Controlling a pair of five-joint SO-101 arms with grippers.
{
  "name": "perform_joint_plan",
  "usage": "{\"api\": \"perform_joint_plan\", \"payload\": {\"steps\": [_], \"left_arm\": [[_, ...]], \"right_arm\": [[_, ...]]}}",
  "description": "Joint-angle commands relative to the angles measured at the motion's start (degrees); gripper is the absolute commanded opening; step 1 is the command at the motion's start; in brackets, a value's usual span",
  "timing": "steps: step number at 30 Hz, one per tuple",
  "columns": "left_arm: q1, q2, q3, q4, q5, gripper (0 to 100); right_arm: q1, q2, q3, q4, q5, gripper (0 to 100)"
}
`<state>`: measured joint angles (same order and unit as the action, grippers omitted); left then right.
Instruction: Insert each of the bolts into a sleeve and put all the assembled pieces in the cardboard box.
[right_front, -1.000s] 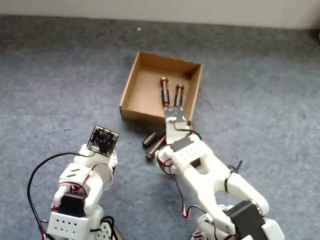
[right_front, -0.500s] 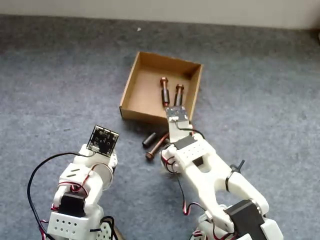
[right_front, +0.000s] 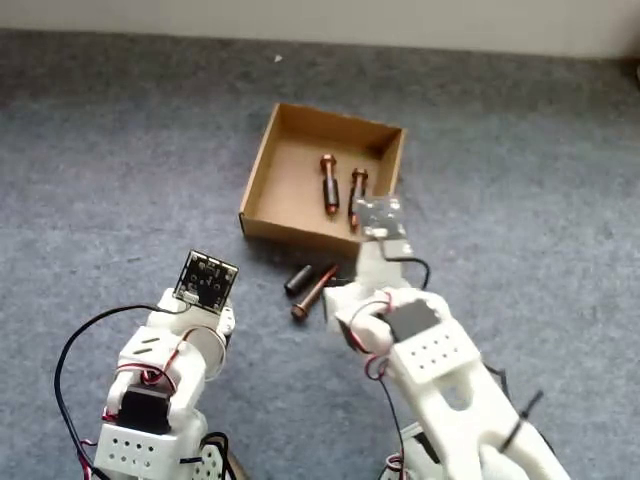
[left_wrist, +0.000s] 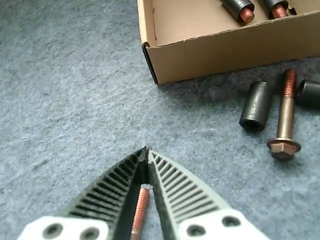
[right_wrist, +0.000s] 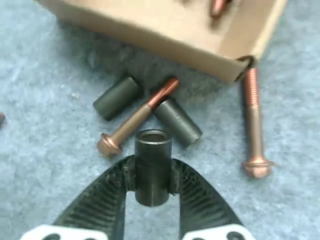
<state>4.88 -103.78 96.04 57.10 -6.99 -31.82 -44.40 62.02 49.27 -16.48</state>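
My right gripper (right_wrist: 152, 172) is shut on a black sleeve (right_wrist: 152, 145) and holds it above the carpet near the cardboard box (right_wrist: 165, 40). Below it lie two loose sleeves (right_wrist: 116, 97) (right_wrist: 177, 121) and a copper bolt (right_wrist: 135, 120); a second bolt (right_wrist: 252, 125) lies by the box corner. My left gripper (left_wrist: 146, 155) is shut and empty above a thin copper bolt (left_wrist: 140, 210), low over the carpet short of the box (left_wrist: 210, 47). The high view shows two assembled pieces (right_front: 328, 185) (right_front: 357, 190) inside the box (right_front: 262, 160).
Grey carpet covers the whole floor. In the high view the right arm (right_front: 430, 350) hangs over the carpet beside the loose bolt (right_front: 312, 290) and sleeve (right_front: 297, 279). The left arm (right_front: 175, 350) stands at the near left. A pale wall edge runs along the back.
The right arm has lifted and shifted slightly to the right, its wrist now over the box's right corner. The left arm has not moved.
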Motion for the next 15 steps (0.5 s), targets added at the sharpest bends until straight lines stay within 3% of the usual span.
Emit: {"api": "perform_joint_plan", "payload": {"steps": [1, 5, 15], "left_arm": [[-0.57, -0.13, 1.10, -0.35, -0.44, 1], [-0.57, -0.13, 1.10, -0.35, -0.44, 1], [-0.57, -0.13, 1.10, -0.35, -0.44, 1]], "right_arm": [[3.21, -6.99, 1.36, -0.84, -0.44, 0.5], [3.91, -13.41, 4.53, -1.36, -3.78, 0.5], [4.09, -32.22, 21.67, -13.58, -3.43, 0.5]]}}
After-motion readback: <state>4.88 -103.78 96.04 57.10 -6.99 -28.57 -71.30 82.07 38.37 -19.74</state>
